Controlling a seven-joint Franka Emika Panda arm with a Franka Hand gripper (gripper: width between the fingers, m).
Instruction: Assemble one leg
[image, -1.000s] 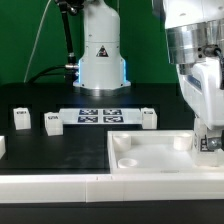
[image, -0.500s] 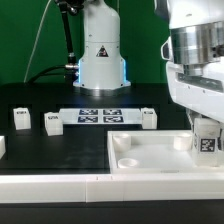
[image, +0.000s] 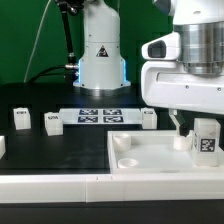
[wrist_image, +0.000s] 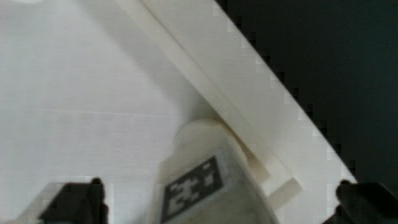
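Note:
One leg (image: 207, 138), a small white block with a square tag, stands upright in the near right corner of the large white square panel (image: 140, 152). My gripper (image: 196, 116) hangs just above it, open, with the jaws wide apart and holding nothing. In the wrist view the same leg (wrist_image: 199, 178) stands between my two dark fingertips (wrist_image: 75, 202), touching neither, and my gripper (wrist_image: 222, 205) is centred over it. A round socket (image: 128, 160) shows on the panel near its left corner.
Three more legs stand on the black table: two at the exterior view's left (image: 21, 119) (image: 52, 122) and one behind the panel (image: 149, 117). The marker board (image: 98, 114) lies between them. The arm's white base (image: 100, 55) stands at the back.
My gripper has let go of the leg, and the hand has turned. The leg stays upright on the panel's corner.

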